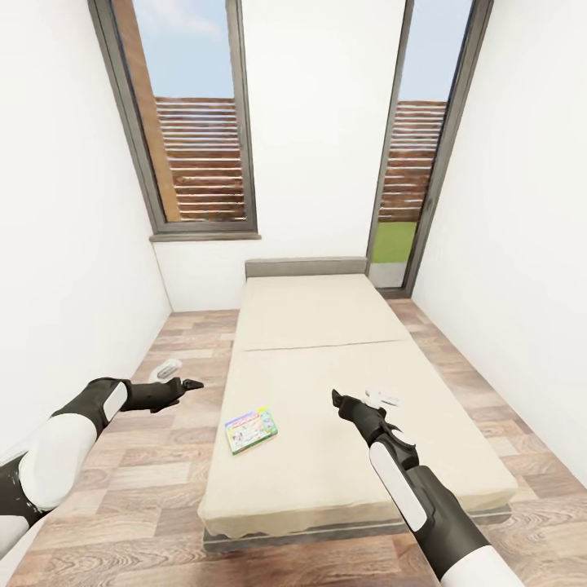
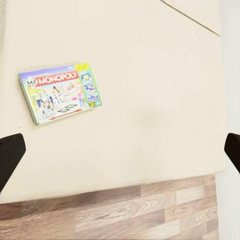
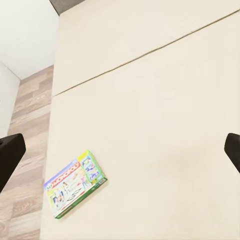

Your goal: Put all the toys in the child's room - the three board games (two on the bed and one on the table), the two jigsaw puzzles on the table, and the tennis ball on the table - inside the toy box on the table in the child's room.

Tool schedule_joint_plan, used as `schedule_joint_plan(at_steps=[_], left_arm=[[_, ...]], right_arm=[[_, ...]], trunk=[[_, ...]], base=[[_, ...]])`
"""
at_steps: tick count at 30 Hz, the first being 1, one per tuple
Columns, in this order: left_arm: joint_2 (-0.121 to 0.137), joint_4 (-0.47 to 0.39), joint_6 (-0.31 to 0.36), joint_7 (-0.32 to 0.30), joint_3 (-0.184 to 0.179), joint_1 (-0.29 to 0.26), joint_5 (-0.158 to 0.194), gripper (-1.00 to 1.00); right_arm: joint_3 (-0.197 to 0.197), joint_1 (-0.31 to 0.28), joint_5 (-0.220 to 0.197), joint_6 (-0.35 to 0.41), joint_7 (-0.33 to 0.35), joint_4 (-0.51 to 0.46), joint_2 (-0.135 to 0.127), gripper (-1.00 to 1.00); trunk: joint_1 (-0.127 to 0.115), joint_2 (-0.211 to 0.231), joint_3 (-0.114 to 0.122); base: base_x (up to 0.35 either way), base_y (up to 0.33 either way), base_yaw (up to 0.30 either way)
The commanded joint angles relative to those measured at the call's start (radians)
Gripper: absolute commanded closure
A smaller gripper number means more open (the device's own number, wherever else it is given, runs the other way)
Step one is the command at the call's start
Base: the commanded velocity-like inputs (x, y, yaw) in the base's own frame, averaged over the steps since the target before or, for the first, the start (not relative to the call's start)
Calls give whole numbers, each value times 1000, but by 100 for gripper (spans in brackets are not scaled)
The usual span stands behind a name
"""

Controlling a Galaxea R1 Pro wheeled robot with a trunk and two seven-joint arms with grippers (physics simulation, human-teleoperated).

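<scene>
head view first: the monopoly box [image 1: 251, 430] lies flat on the beige mattress of the bed [image 1: 326, 326], near the foot end and just inside the mattress edge on the robot's left, label up and turned a little askew. lying that close to the edge, it looks reachable from the floor beside the bed without leaning far over. no second game box can be made out on the mattress.

left wrist view shows the same box [image 2: 61, 98] beyond the mattress edge, with wood-plank floor below — the camera aims across the edge at it. the left gripper [image 1: 181, 385] hangs over the floor beside the bed, and its two dark fingertips sit at opposite edges of its wrist picture, so the jaws stand wide apart and hold nothing.

the right gripper [image 1: 346, 405] hovers above the mattress, to the right of the box and apart from it; its wrist view also catches the box [image 3: 75, 184], with its fingertips spread just as wide and empty — likely readied for a pick.

two tall dark-framed windows [image 1: 196, 122] flank the white wall behind the grey headboard [image 1: 306, 267].
</scene>
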Motion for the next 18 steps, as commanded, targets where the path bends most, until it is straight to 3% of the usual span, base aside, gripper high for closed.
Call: schedule_joint_plan(at_steps=[1,11,18], left_arm=[[0,-1,1,-6,9,-1,-10,-100],[0,0,-34,-10,9,3,-8,-100],[-1,0,-36,-10,10,6,-7,-100]], right_arm=[[2,-1,-7,3,-8,-2,-1,-100],[3,-1,-7,2,-8,-2,-1,-100],[3,-1,-7,3,-8,-3,-1,-100]], trunk=[[1,-2,-2],[1,-2,-2],[1,-2,-2]], base=[[179,0,13],[150,0,17],[16,0,202]])
